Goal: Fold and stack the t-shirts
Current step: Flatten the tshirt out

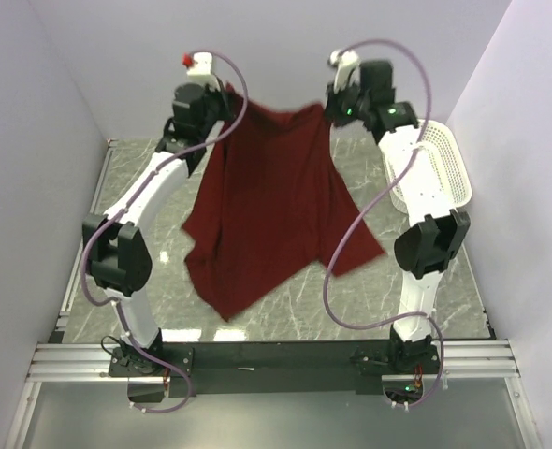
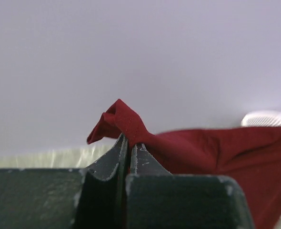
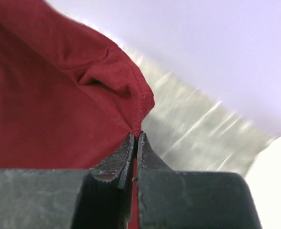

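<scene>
The maroon t-shirt (image 1: 276, 201) hangs in the air, stretched between my two raised grippers at the back of the table. My left gripper (image 1: 224, 96) is shut on one top corner; in the left wrist view (image 2: 129, 141) a bunched tuft of the shirt (image 2: 126, 121) sticks out above the closed fingers. My right gripper (image 1: 330, 110) is shut on the other top corner; in the right wrist view (image 3: 136, 137) a hemmed edge of the shirt (image 3: 59, 109) is pinched between the fingers. The lower part drapes down unevenly toward the table. No neck label shows.
A white mesh basket (image 1: 437, 168) stands at the right side of the marbled table (image 1: 145, 318), behind the right arm. White walls close in the back and both sides. A black rail (image 1: 276, 360) runs along the near edge.
</scene>
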Robot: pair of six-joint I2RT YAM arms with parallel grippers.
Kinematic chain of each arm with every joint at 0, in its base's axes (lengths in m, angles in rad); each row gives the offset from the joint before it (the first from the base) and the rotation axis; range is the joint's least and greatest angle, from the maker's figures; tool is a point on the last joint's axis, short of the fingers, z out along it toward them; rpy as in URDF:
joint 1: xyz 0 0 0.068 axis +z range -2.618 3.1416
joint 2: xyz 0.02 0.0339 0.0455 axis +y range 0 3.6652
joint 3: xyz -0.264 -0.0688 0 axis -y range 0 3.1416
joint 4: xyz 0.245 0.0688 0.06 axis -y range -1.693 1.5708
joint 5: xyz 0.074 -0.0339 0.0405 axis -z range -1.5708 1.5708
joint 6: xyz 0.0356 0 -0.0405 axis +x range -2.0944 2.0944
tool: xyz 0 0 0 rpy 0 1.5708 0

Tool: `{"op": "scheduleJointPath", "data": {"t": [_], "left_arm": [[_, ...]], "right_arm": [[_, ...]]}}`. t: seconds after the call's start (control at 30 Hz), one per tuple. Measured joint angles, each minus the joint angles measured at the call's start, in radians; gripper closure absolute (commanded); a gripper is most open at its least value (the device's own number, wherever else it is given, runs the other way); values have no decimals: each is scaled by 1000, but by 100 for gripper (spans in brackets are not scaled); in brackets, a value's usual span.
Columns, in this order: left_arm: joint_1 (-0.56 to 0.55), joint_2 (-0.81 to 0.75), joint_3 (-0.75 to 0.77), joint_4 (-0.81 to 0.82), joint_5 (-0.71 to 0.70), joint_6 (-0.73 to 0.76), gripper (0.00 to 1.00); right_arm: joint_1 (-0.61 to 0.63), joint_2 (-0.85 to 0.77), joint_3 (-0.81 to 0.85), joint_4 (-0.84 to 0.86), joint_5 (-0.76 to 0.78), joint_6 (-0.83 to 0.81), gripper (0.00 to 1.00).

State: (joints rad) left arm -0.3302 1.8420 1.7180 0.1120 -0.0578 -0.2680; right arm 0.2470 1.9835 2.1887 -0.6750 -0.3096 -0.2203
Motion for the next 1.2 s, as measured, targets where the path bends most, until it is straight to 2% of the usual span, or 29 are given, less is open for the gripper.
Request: {"op": "scheduleJointPath", "data": {"t": [0.1, 0.2, 0.33, 0.43, 0.57, 0.67, 0.77, 0.8, 0.87, 0.9, 0.93, 1.0, 1.03, 1.1, 1.2], "left_arm": [[3, -56, 39, 25, 8, -8, 99], [6, -172, 29, 66, 44, -15, 99], [1, -452, -94, 169, 151, -22, 99], [-7, -686, -225, 238, 272, -34, 99], [-29, -926, -404, 264, 426, -58, 99], [-75, -1062, -644, 237, 494, -76, 99], [-118, -1128, -917, 137, 533, -127, 99], [-133, -1140, -1002, 79, 539, -149, 94], [-161, -1150, -1141, -76, 558, -211, 64], [-174, -1168, -1180, -138, 570, -233, 60], [-189, -1199, -1214, -220, 587, -271, 48], [-214, -1295, -1222, -343, 613, -316, 29], [-222, -1344, -1207, -388, 611, -324, 13], [-226, -1450, -1135, -471, 574, -327, 5], [-228, -1511, -1015, -480, 471, -319, 3]], "right_arm": [[-10, -27, 124, 19, 6, 19, 100], [-31, -162, 65, 69, -20, 31, 100], [-98, -500, -230, 201, -125, 50, 100], [-140, -729, -379, 230, -203, 30, 100], [-138, -983, -626, 254, -308, -94, 100], [-138, -1097, -883, 238, -350, -230, 96], [-142, -1106, -1127, 145, -357, -355, 94], [-143, -1083, -1194, 106, -354, -394, 92], [-146, -1047, -1296, 23, -347, -463, 82], [-146, -1043, -1338, -39, -347, -504, 76], [-147, -1044, -1351, -89, -346, -534, 61], [-147, -1056, -1343, -161, -360, -589, 44], [-147, -1063, -1329, -180, -370, -612, 36], [-147, -1071, -1292, -195, -386, -634, 31], [-147, -1056, -1228, -198, -432, -647, 29]]}}
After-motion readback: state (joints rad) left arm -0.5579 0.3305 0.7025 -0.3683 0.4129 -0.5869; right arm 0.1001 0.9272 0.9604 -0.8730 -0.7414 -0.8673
